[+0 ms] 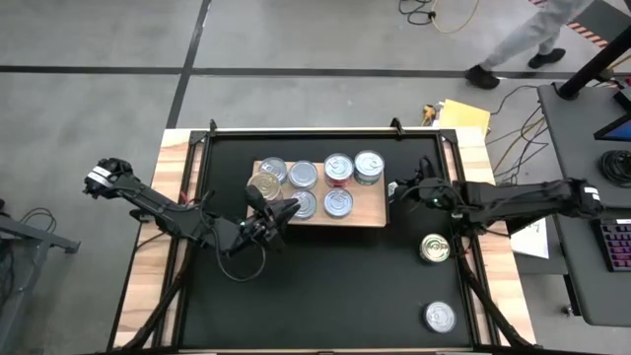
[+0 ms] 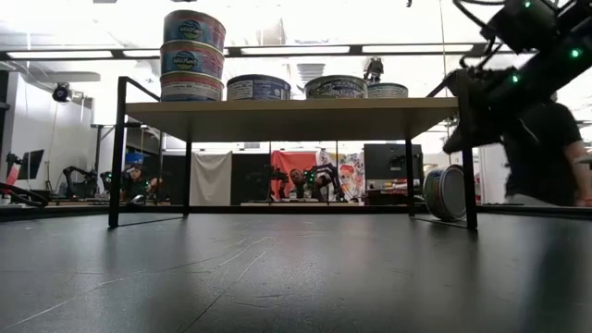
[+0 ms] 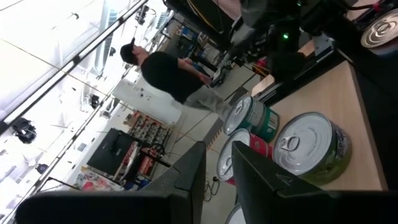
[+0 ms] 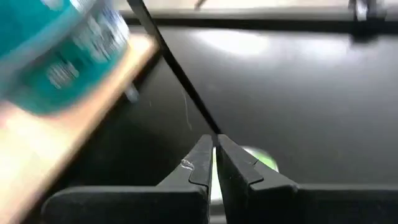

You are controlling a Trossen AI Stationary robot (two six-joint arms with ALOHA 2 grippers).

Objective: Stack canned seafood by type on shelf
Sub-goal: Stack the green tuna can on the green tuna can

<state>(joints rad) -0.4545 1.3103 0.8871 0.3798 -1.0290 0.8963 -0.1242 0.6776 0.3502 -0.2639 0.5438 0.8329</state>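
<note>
High view: wooden shelf sits at 12 o'clock of the black mat, carrying nine cans, including a stack at its left end. Left gripper hovers at the shelf's 7 o'clock corner, fingers slightly parted, nothing between them. Right gripper sits just off the shelf's 3 o'clock edge, jaws closed, empty. Two loose cans lie on the mat at 4 o'clock. A person stands beyond the table.
</note>
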